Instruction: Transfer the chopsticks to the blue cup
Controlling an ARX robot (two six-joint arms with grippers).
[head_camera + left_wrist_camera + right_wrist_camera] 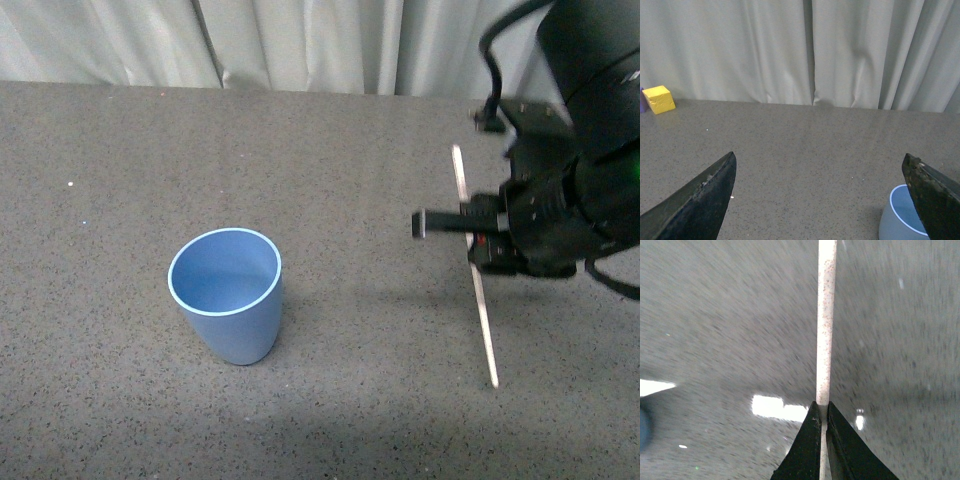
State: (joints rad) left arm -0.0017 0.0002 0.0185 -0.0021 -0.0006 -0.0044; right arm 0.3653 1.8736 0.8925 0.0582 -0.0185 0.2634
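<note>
Front view: blue cup (235,335) upright, empty. Right gripper (468,230) pinching chopsticks (482,300), well apart from cup; left gripper (818,159) spread wide.

surface: grey speckled tabletop (330,140) | backdrop: pale pleated curtain (300,40)

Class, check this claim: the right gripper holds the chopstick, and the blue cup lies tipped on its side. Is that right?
No. The blue cup stands upright, mouth up, as the front view shows. The right gripper does hold the chopstick.
</note>
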